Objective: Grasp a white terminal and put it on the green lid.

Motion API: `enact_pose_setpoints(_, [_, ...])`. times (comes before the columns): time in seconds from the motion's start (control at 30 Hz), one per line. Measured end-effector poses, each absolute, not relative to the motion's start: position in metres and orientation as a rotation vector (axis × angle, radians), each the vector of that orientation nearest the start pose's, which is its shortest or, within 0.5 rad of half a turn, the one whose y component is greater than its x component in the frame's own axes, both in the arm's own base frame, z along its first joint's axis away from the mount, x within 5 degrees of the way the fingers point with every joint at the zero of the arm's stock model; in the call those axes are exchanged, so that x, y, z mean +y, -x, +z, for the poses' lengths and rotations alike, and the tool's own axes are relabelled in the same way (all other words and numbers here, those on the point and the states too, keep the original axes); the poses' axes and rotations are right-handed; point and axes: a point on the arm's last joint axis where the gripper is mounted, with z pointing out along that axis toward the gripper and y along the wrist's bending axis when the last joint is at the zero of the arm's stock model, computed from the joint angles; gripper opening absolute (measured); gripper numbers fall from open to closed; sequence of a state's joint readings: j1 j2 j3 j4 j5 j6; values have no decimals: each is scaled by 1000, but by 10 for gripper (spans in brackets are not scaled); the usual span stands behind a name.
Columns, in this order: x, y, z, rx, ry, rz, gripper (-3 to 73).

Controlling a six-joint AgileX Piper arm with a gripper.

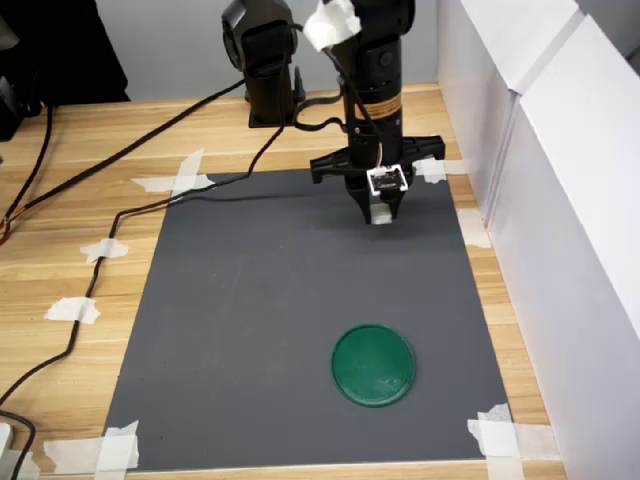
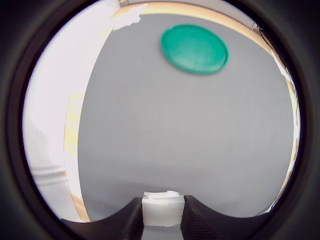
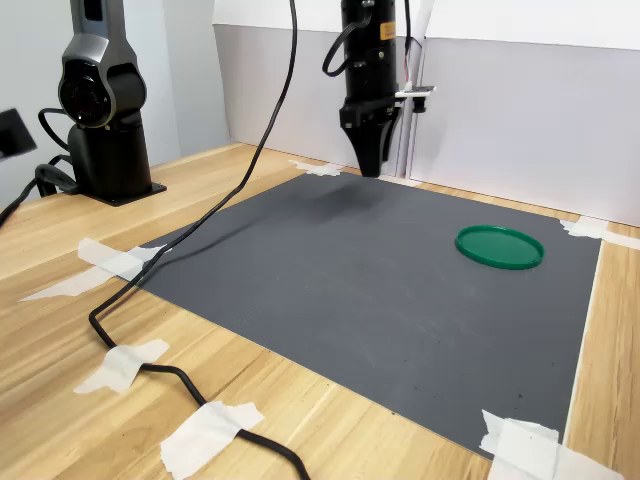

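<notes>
The white terminal (image 2: 161,209) is pinched in the gripper (image 2: 161,215), held above the mat (image 1: 260,320); placement on the green lid (image 1: 373,364) is outstanding.

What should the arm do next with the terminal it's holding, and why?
Probably carry it across toward the lid without opening. The gripper is shut on the terminal and held above the mat, at the far end from the lid, which lies empty in all three views.
</notes>
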State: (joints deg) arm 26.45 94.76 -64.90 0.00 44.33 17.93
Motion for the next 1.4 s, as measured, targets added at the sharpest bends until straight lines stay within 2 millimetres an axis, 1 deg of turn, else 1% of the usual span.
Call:
enact_pose_setpoints(0.13, [130, -332, 239, 2754, 169, 153, 278])
enact_pose_setpoints(0.27, [122, -366, 238, 2723, 181, 126, 278])
enact_pose_setpoints(0.4, [124, -397, 230, 2699, 243, 106, 278])
enact_pose_setpoints(0.47, [128, -409, 224, 2695, 274, 112, 278])
enact_pose_setpoints(0.53, [132, -416, 217, 2704, 293, 126, 278])
enact_pose_setpoints(0.63, [136, -423, 208, 2721, 317, 141, 278])
enact_pose_setpoints(0.77, [137, -426, 200, 2739, 341, 137, 278])
enact_pose_setpoints(1.03, [136, -426, 200, 2734, 356, 124, 278])
enact_pose_setpoints(1.27, [137, -430, 202, 2680, 381, 112, 278])
enact_pose_setpoints(1.4, [135, -431, 201, 2683, 383, 110, 278])
